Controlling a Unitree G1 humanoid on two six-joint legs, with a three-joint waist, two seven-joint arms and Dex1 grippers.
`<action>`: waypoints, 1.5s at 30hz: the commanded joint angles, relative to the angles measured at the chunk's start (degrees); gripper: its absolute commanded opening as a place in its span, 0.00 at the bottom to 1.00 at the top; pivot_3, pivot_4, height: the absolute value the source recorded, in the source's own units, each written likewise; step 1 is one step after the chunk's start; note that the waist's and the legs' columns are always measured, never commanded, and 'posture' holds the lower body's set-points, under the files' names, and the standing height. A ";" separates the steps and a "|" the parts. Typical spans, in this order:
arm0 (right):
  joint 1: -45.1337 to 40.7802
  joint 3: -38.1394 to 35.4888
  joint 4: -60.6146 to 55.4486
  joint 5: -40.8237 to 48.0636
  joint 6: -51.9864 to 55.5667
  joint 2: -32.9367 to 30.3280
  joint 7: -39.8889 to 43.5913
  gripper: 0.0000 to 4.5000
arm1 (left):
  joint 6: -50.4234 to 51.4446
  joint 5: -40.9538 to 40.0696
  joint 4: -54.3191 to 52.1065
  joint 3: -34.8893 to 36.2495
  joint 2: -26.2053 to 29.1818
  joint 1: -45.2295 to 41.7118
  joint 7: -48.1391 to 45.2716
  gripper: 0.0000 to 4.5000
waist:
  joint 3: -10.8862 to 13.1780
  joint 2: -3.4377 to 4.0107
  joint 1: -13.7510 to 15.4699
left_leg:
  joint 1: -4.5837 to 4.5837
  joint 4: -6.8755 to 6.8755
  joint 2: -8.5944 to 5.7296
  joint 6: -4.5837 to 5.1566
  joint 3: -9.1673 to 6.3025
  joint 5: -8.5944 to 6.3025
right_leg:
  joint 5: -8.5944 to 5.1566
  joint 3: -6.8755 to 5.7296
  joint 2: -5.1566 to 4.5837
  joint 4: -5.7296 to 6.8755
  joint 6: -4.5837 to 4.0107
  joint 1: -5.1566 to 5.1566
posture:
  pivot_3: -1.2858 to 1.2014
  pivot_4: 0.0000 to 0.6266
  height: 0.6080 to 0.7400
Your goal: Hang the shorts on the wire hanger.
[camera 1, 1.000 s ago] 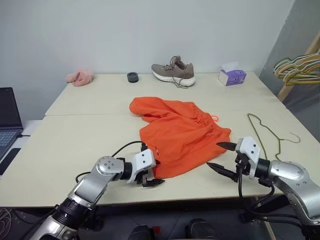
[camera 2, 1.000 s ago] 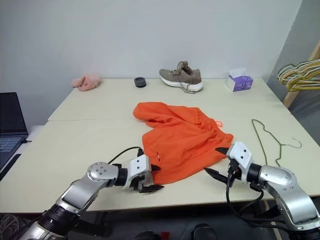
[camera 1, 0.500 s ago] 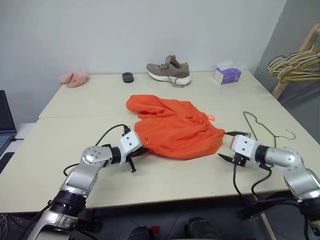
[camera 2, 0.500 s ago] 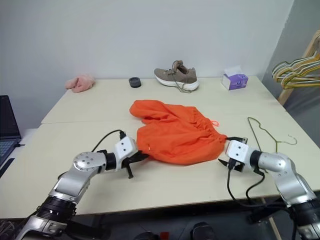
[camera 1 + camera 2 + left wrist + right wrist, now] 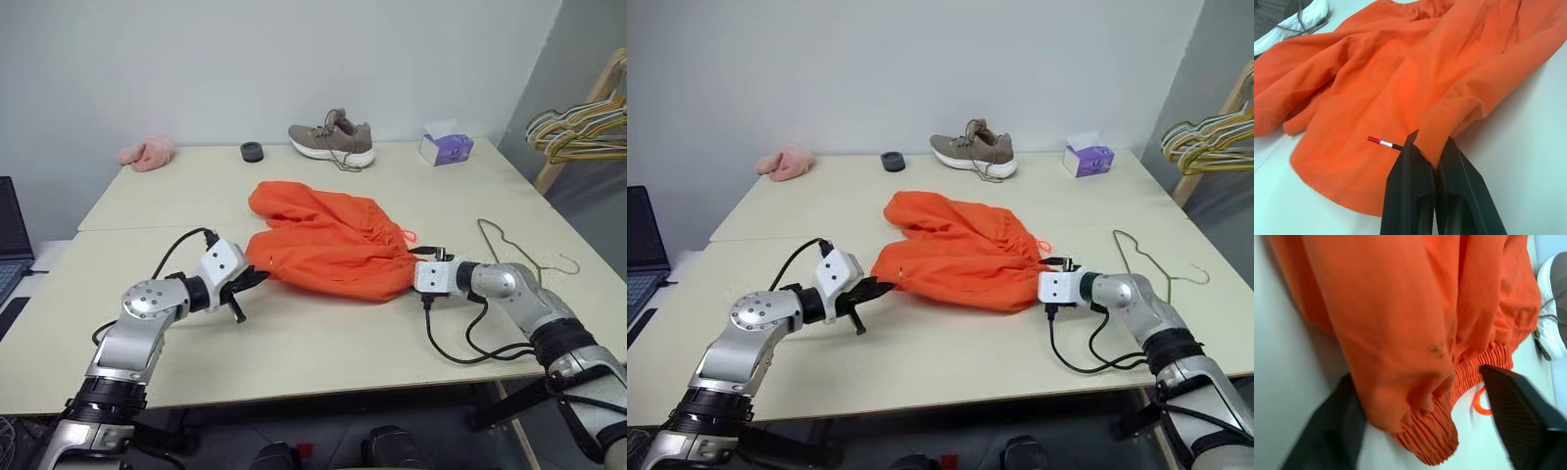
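Left wrist view: fingers [image 5: 1432, 161] pinch the shorts [image 5: 1400, 83].

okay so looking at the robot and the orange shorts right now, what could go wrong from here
1. The left gripper pinches only a small fold of the shorts; pulling may slip it free.
2. The right gripper straddles the waistband corner with its fingers apart; it may catch too little cloth or the drawstring.
3. The wire hanger lies just beyond the right arm, so a sweep might knock it.
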 commanded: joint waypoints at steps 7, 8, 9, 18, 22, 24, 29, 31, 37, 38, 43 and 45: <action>-7.78 0.56 4.85 -1.15 -9.00 -2.01 2.66 0.01 | -3.99 2.24 0.92 0.70 4.05 -2.15 -1.49 0.00 | 0.00 0.01 -0.32 | 0.00 -0.01 0.00 0.00 -0.07 0.00 | 0.00 0.01 -0.01 0.02 -0.01 0.00 | 0.47 0.02 1.00; -7.86 0.39 4.10 -0.64 -9.59 -2.99 4.26 0.01 | -4.61 2.67 1.32 0.47 4.50 -2.16 -2.05 0.00 | 0.00 0.01 -0.30 | 0.00 -0.01 -0.01 0.00 -0.07 0.00 | 0.00 0.00 -0.01 0.02 -0.01 0.00 | 0.47 0.02 1.00; -7.48 0.04 2.13 0.75 -10.01 -4.82 7.40 0.01 | -5.58 3.38 1.89 0.01 5.46 -1.96 -3.09 0.00 | 0.00 0.02 -0.27 | 0.00 0.00 -0.01 0.00 -0.08 0.00 | 0.00 0.00 -0.01 0.02 -0.01 0.00 | 0.47 0.02 1.00; 4.71 -1.76 -21.03 7.73 0.06 -18.66 25.08 0.01 | -11.90 6.98 3.62 -4.52 8.35 -0.74 -8.42 0.00 | 0.07 0.12 -0.16 | -0.03 -0.07 -0.05 0.00 -0.20 -0.01 | -0.03 -0.07 -0.42 0.02 -0.07 0.04 | 0.45 0.04 1.00; 13.70 -3.95 -34.90 13.04 10.93 -24.96 32.27 0.01 | -14.00 8.28 3.38 -6.92 9.04 -0.53 -10.44 0.00 | 0.11 0.22 -0.12 | -0.03 -0.03 -0.05 0.00 -0.17 -0.01 | -0.06 -0.06 -0.44 0.03 -0.10 0.02 | 0.45 0.05 1.00; 17.72 -5.13 -41.44 16.20 16.15 -27.19 34.58 0.01 | -14.00 8.07 3.08 -7.48 9.58 -0.24 -11.74 0.00 | 0.12 0.22 -0.11 | -0.02 -0.03 -0.04 0.00 -0.17 -0.01 | -0.08 -0.07 -0.44 0.03 -0.11 0.03 | 0.45 0.05 1.00; 24.43 -7.39 -56.51 23.81 30.36 -27.99 36.62 0.01 | -5.91 2.69 -3.77 -7.92 16.15 5.58 -22.12 0.00 | 0.14 0.24 -1.05 | 0.03 -0.06 0.12 -0.01 -0.10 -0.01 | -0.28 -0.07 -0.37 0.04 0.02 0.02 | 0.44 0.06 1.00; 25.57 -6.99 -58.48 23.85 32.28 -28.00 37.00 0.01 | -3.24 0.69 -6.81 -7.63 19.51 8.97 -25.55 0.00 | 0.17 0.28 -1.35 | 0.06 -0.08 0.14 -0.01 -0.10 -0.01 | -0.33 -0.10 -0.37 0.06 -0.02 0.02 | 0.44 0.06 1.00; 27.67 -6.50 -61.80 24.32 34.85 -28.48 38.82 0.01 | 3.60 -5.01 -15.48 -5.94 24.51 17.86 -29.11 0.00 | 0.30 0.28 -1.19 | 0.07 -0.05 0.14 -0.02 -0.10 -0.02 | -0.57 -0.14 -0.47 0.03 -0.41 -0.12 | 0.44 0.07 1.00; 27.98 -6.31 -62.22 24.27 34.88 -28.72 39.35 0.01 | 4.77 -6.14 -17.06 -5.46 25.18 19.62 -29.27 0.00 | 0.31 0.30 -1.12 | 0.07 -0.07 0.14 -0.02 -0.10 -0.02 | -0.58 -0.15 -0.47 0.01 -0.43 -0.12 | 0.44 0.07 1.00; 28.92 -6.53 -63.21 24.25 35.00 -29.35 40.22 0.01 | 7.15 -7.81 -21.16 -4.47 25.98 23.53 -28.39 0.00 | 0.44 0.29 -0.25 | 0.07 -0.11 0.15 -0.05 -0.12 -0.04 | -0.63 -0.24 -0.49 0.01 -0.50 -0.23 | 0.45 0.07 1.00; 28.86 -6.28 -63.22 23.33 34.35 -28.86 39.33 0.01 | 6.50 -7.18 -21.37 -4.45 25.51 23.90 -27.89 0.00 | 0.46 0.28 -0.09 | 0.08 -0.10 0.15 -0.05 -0.13 -0.04 | -0.64 -0.25 -0.49 0.02 -0.52 -0.25 | 0.45 0.07 1.00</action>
